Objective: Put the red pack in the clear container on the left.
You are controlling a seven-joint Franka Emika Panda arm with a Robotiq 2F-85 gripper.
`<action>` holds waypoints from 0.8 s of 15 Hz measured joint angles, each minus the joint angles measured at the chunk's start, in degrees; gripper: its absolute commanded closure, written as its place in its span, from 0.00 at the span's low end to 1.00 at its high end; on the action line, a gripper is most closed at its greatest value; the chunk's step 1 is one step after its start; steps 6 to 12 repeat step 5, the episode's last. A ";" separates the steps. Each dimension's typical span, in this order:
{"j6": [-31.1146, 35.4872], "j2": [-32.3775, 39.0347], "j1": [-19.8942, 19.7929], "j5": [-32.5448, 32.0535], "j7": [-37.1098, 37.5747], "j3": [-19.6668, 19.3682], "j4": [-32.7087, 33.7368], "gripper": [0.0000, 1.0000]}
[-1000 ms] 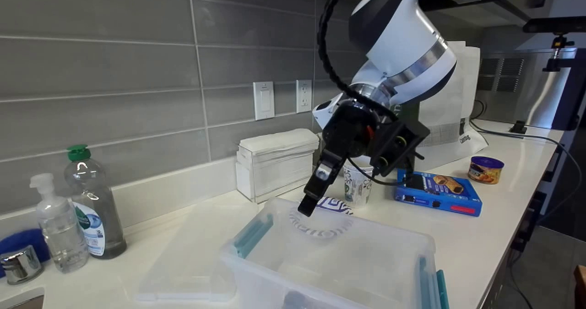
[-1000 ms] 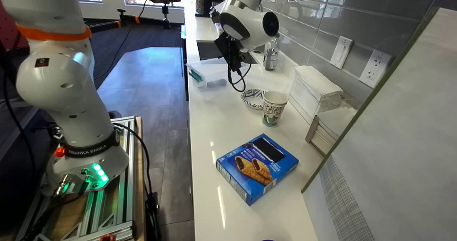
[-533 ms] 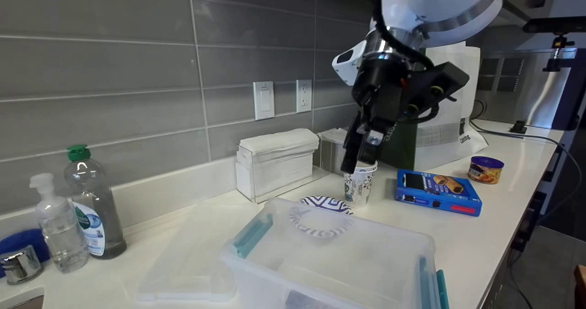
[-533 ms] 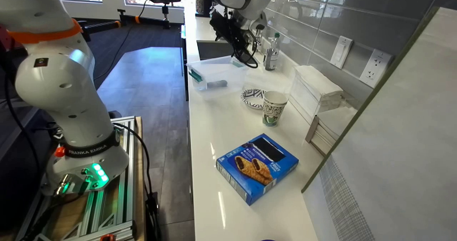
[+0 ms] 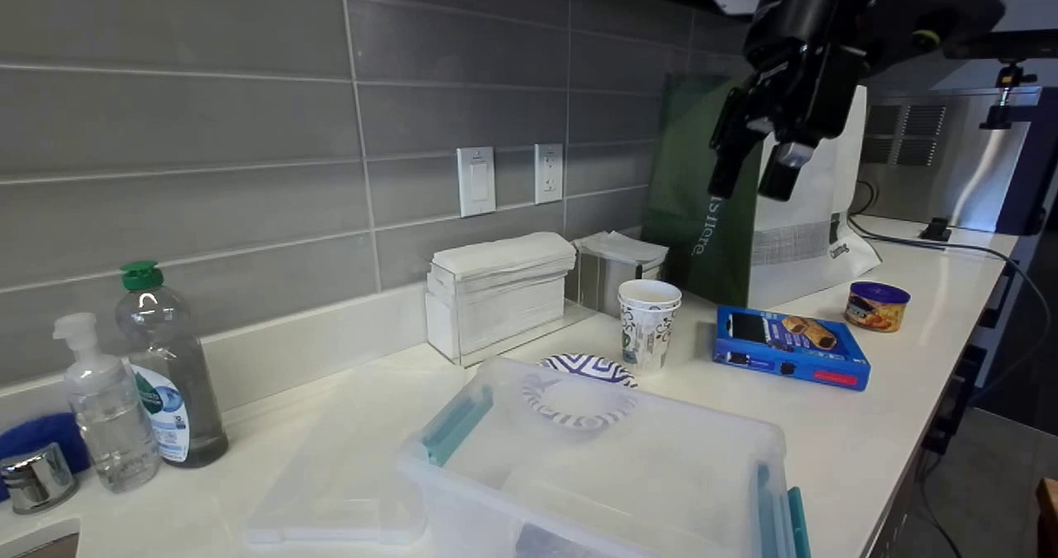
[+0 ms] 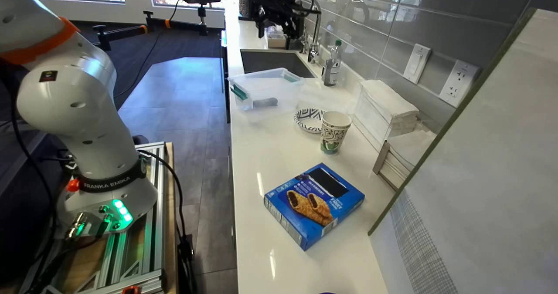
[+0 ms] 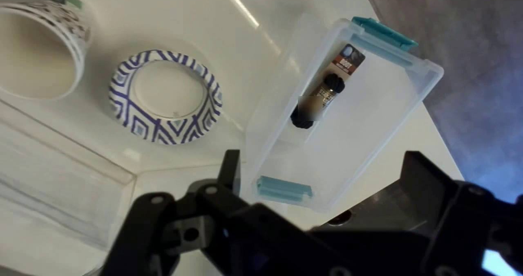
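Grey tile (image 5: 463, 62) backs a white counter (image 5: 843, 450), and over that counter hangs the gripper (image 7: 322, 169), jaws parted wide. Lower than the gripper, and showing between its jaws in the wrist view, sits the clear container (image 7: 355, 145). Inside it, the red-brown pack (image 7: 329, 88) lies near one long wall. Outside the jaws, just beside the container, is a patterned paper bowl (image 7: 168, 94); then come nested paper cups (image 5: 647, 335); farther from the gripper, a blue box (image 6: 314, 204) lies flat on the counter.

In the wrist view, the pack (image 7: 328, 88) is partly blurred (cup (image 7: 39, 51) cropped).
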 measured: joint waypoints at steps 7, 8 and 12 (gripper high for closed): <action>-0.77 -12.54 0.03 -10.01 7.54 0.08 -0.75 0.00; -0.77 -12.54 0.03 -10.01 7.54 0.08 -0.75 0.00; -0.77 -12.54 0.03 -10.01 7.54 0.08 -0.75 0.00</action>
